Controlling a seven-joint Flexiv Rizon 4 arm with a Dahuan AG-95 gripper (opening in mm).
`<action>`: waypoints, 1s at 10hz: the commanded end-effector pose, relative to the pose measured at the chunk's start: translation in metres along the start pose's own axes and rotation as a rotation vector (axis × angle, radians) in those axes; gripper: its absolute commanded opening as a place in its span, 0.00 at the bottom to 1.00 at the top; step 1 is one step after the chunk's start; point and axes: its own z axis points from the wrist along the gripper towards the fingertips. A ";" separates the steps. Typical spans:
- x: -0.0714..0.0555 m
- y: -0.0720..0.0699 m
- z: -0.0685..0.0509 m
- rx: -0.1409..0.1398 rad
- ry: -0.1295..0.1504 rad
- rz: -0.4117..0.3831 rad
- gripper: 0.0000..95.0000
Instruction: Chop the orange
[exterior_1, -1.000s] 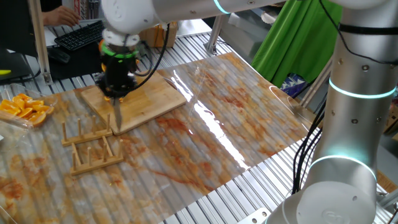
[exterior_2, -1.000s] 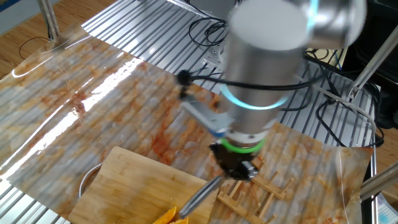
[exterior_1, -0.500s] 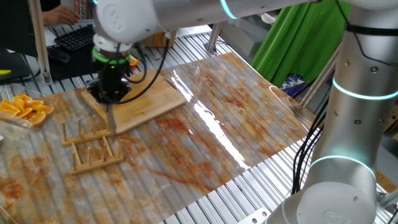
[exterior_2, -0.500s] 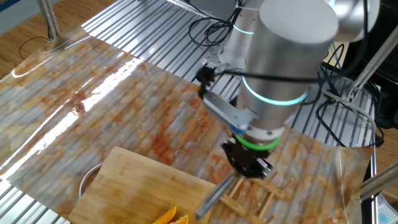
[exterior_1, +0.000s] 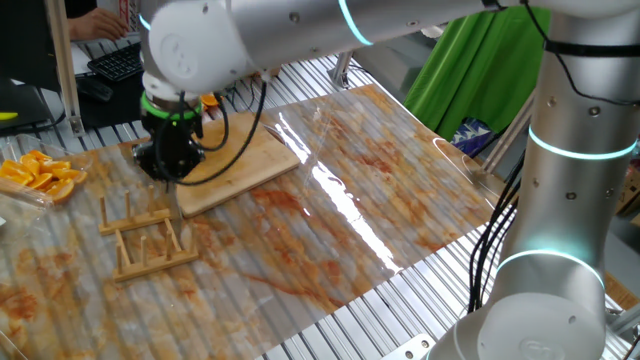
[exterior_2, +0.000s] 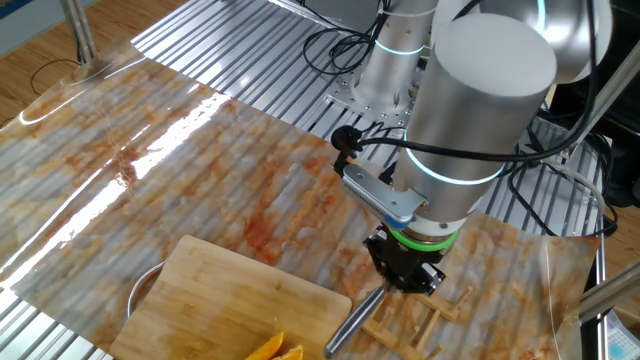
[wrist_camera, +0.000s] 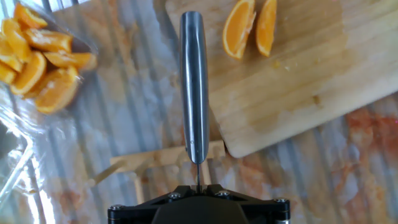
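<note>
Over the last second I see the arm shift only a little near the corner of the bamboo board (exterior_1: 225, 155), so that the tool (exterior_1: 170, 165) now hangs at the board's edge, above the gap between the board and the wooden rack (exterior_1: 145, 240). In the other fixed view the arm's body still blocks much of the scene and the knife (exterior_2: 352, 322) points down beside the board's corner, close to the rack.

In the hand view the tool is clenched on the knife, whose steel length runs straight ahead from the fingers; its tip sits off the board, over the bench (wrist_camera: 130, 106).

The orange (wrist_camera: 250, 26) lies on the board as two wedges side by side, touching or nearly so, well apart from the blade. I judge from this that the cut is made: the piece is already split, and the blade is clear of it. A heap of orange slices (wrist_camera: 37, 59) sits off to the side in clear wrap, not on the board.

What seems left is to put the knife down, probably at the rack, or to return for a further cut if finer pieces are wanted.
</note>
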 end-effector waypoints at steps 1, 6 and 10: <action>0.003 0.002 0.010 0.001 -0.006 -0.012 0.00; 0.001 0.003 0.036 0.007 -0.017 -0.040 0.00; -0.004 0.001 0.049 0.003 -0.028 -0.035 0.00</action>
